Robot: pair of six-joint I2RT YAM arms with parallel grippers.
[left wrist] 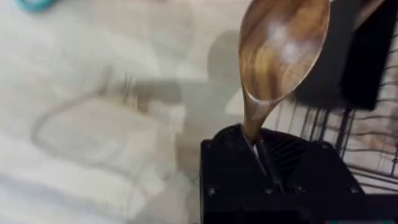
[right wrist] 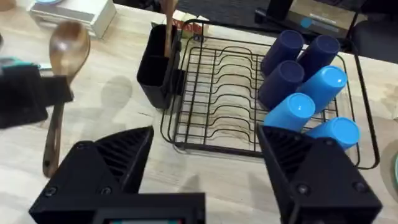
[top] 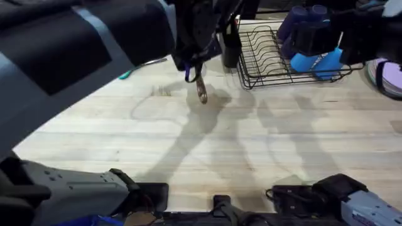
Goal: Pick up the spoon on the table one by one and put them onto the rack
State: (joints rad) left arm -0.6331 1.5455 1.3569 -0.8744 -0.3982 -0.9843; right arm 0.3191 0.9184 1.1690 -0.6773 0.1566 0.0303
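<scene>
Overhead we see the left arm rising large and dark across the upper left, its gripper (top: pixel 196 63) over the counter (top: pixel 251 144) just beside the rack (top: pixel 270 63), with a spoon (top: pixel 201 93) hanging below it, handle end down. The left wrist view adds what overhead lacks: the black fingers (left wrist: pixel 261 155) are pinched on the spoon's (left wrist: pixel 280 56) neck, the dark glossy bowl pointing away from the camera, rack wires (left wrist: pixel 323 124) and the black holder (left wrist: pixel 367 56) close behind. In the right wrist view we see the right gripper (right wrist: pixel 205 162) with fingers spread wide and nothing between them, high above the counter. The same view shows the held spoon (right wrist: pixel 65 53) off to the holder's (right wrist: pixel 155 62) side, a second wooden handle (right wrist: pixel 168 25) standing in the holder, and blue cups (right wrist: pixel 305 87) piled at the rack's far end. The middle of the counter is open wood. Teal scissors (top: pixel 125 73) lie near its far left edge.
</scene>
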